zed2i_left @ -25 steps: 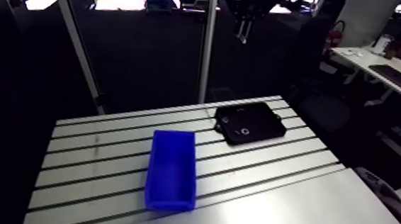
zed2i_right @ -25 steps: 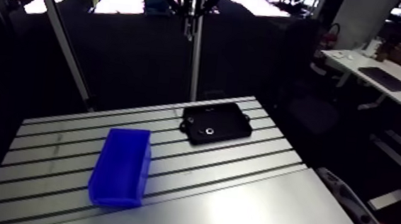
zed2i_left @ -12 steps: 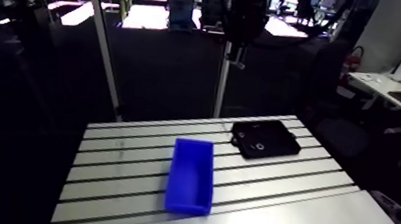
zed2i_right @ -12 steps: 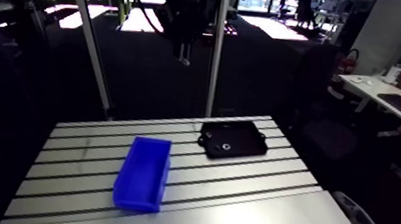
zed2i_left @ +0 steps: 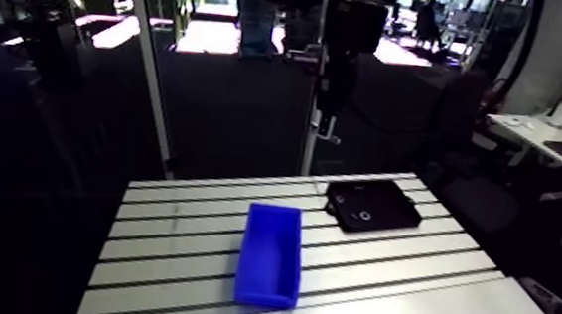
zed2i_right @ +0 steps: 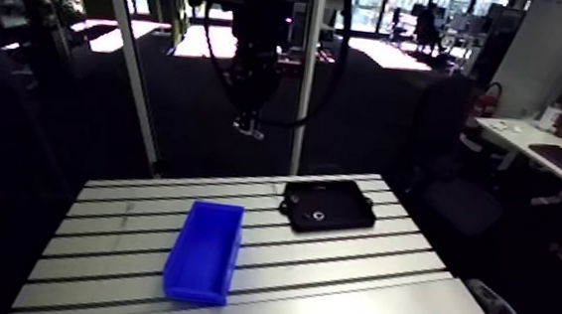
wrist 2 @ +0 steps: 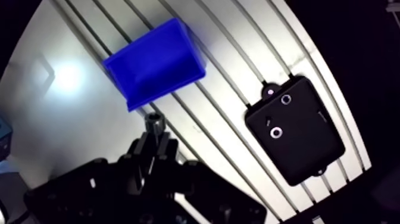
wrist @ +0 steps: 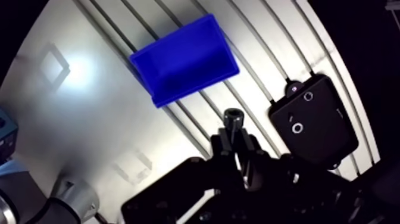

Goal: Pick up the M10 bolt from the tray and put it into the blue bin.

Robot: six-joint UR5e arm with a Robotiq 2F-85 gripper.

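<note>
Setting: robotics lab | slotted aluminium bench (zed2i_right: 334, 260) under an industrial robot arm (zed2i_right: 256, 56) | blue bin (zed2i_right: 203, 251) and black tray (zed2i_right: 351, 216) laid out

The slotted aluminium table (zed2i_left: 408, 312) carries 2 things: an open blue bin (zed2i_left: 271, 253) near its middle, and a black tray (zed2i_left: 373, 205) apart from it, by the far edge.

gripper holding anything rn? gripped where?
Yes. The gripper is shut on the bolt, clamped by its shank, with the socket head sticking out past the fingertips.
</note>
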